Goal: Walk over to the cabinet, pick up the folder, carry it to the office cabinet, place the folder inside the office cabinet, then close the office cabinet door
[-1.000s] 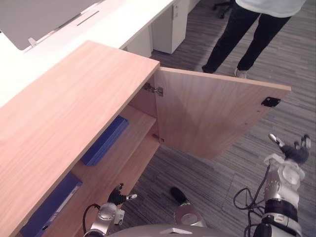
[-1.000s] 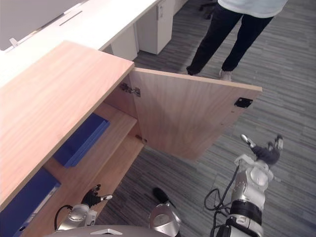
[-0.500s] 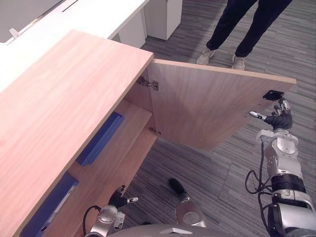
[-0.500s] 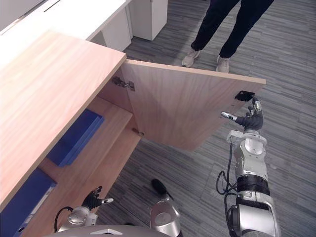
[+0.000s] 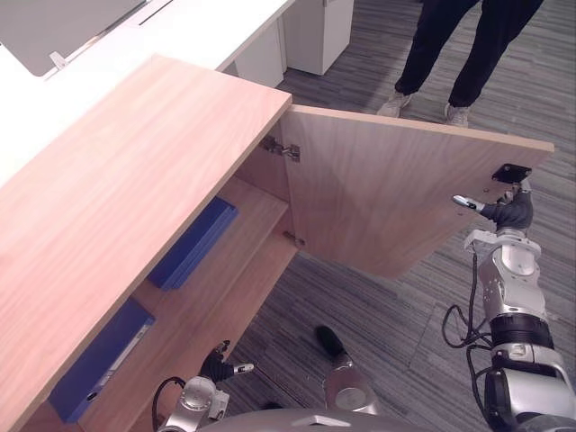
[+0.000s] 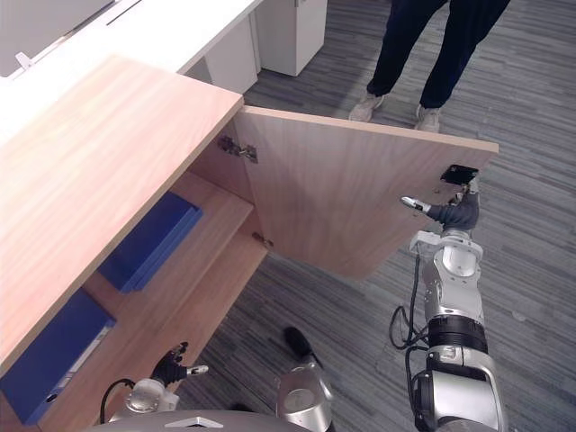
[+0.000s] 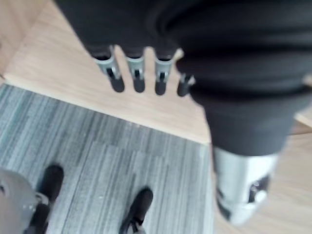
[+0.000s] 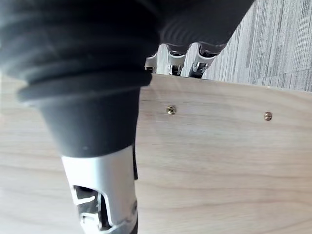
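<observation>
The wooden office cabinet (image 5: 135, 180) stands at my left with its door (image 5: 387, 198) swung wide open. Inside, one blue folder (image 5: 192, 243) lies flat on the shelf, and a second blue folder (image 5: 99, 362) lies nearer to me. My right hand (image 5: 508, 212) is raised at the door's free edge, just under the black catch (image 5: 509, 173), with the thumb on the inner face. My left hand (image 5: 216, 364) hangs low by the front edge of the bottom shelf (image 7: 73, 92), fingers (image 7: 138, 73) straight and holding nothing.
A person's legs (image 5: 450, 45) stand on the grey carpet just beyond the open door. A long white desk (image 5: 180, 36) with a white pedestal unit (image 5: 315, 31) runs behind the cabinet. Open carpet lies to my right of the door.
My right hand moved across from beside the door to its free edge by the black catch and has stayed there. The view has shifted a little. The left hand has not moved.
</observation>
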